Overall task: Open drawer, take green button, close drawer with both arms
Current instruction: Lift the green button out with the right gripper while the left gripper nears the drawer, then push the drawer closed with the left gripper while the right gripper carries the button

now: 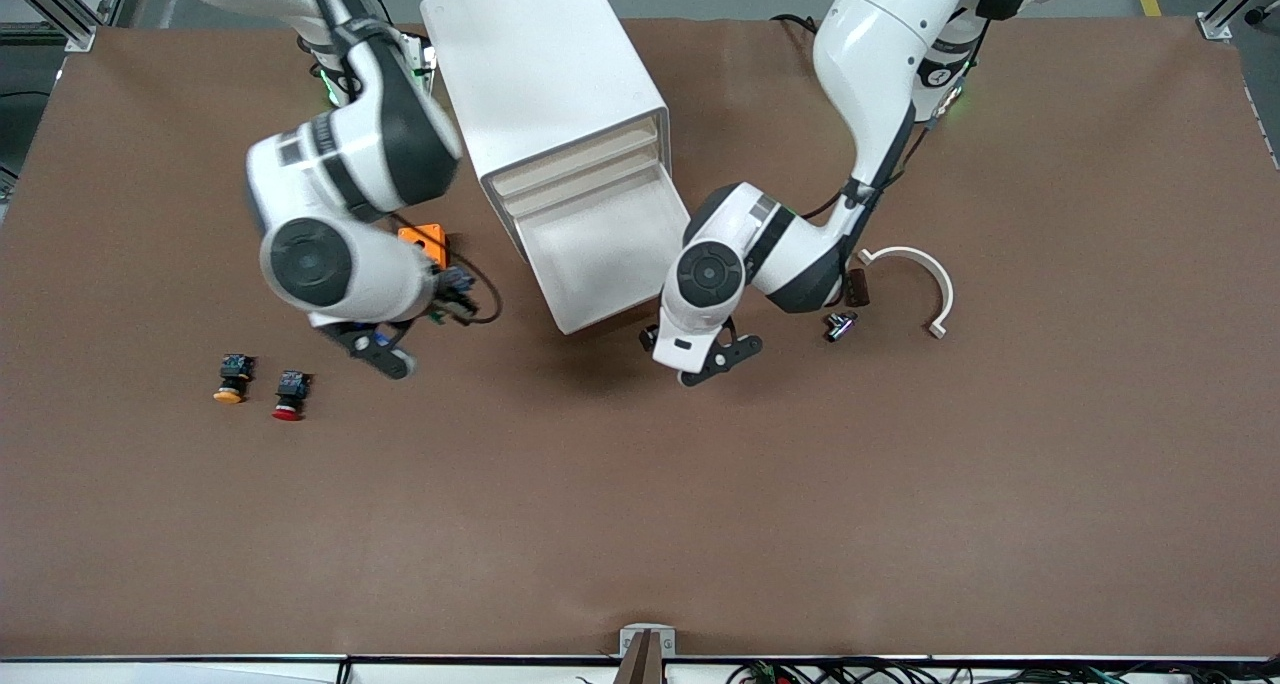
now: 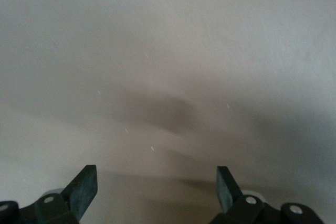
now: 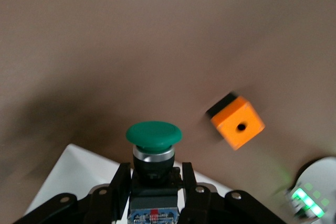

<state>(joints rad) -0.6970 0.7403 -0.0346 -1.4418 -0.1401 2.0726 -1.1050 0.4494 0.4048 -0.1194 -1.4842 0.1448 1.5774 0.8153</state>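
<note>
Yellow-capped button [image 1: 231, 378] and red-capped button [image 1: 290, 395] lie on table [image 1: 640, 524], caps toward front cam. Right gripper [image 3: 152, 192] over table beside cabinet [image 1: 545, 94], clamped on button [image 3: 154, 145]; long axis runs along fingers, green cap pointing away from wrist; body partly hidden. Orange block [image 3: 237, 121] nearby. Drawer [image 1: 600, 249] pulled out. Left gripper [image 2: 156, 188] at drawer front, fingers spread, holding nothing.

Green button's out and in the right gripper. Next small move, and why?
Probably the left gripper, open at the front of the pulled-out drawer, should press in to slide it shut. The right gripper holds the green button over the table by the orange block, and the tray looks empty.
</note>
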